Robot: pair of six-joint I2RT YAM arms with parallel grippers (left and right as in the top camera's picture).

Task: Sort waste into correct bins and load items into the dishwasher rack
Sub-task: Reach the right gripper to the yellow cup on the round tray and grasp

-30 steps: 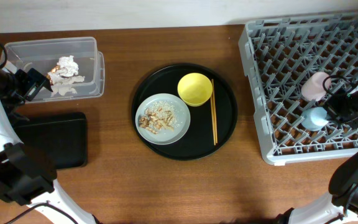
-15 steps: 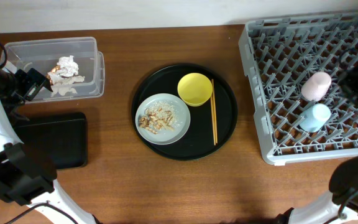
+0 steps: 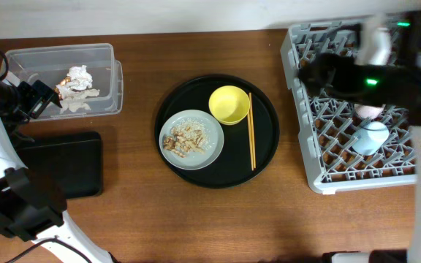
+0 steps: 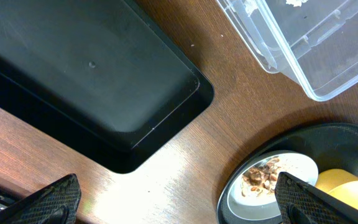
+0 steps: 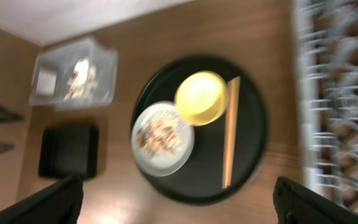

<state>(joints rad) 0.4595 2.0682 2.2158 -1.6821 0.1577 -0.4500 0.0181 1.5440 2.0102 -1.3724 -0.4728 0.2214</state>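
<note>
Two small cups sat among the upright pegs of the large square grey plastic crate [image 3: 327, 157] at the right of the table. They were the small pink cup [image 3: 370, 111] and, just beside it toward the near edge, the small light-blue cup [image 3: 373, 136]. The right arm [image 3: 375, 79] crossed above the crate as a dark blur and hid part of the pink cup. Its wrist view was also blurred. It showed the right gripper [image 5: 179, 199] with its fingertips far apart at the bottom corners and nothing between them.

At mid-table lay the large round black tray [image 3: 269, 157]. On it rested the pale grey round plate [image 3: 205, 126], carrying the beige-brown crumbly food scraps [image 3: 183, 139]. The yellow bowl [image 3: 229, 104] stood just beside the plate's far right rim. The pair of thin wooden chopsticks [image 3: 251, 131] lay straight along the bowl's right side.

At the far left, the clear plastic rectangular tub [image 3: 28, 62] held the crumpled white paper wad [image 3: 80, 74] and the crinkled gold-brown wrapper [image 3: 66, 90]. The shallow black rectangular tray [image 3: 57, 164] lay near the tub, on its near side.

The left gripper [image 4: 179, 196] hung by the tub's near left side. Its fingers were spread wide and it gripped nothing.
</note>
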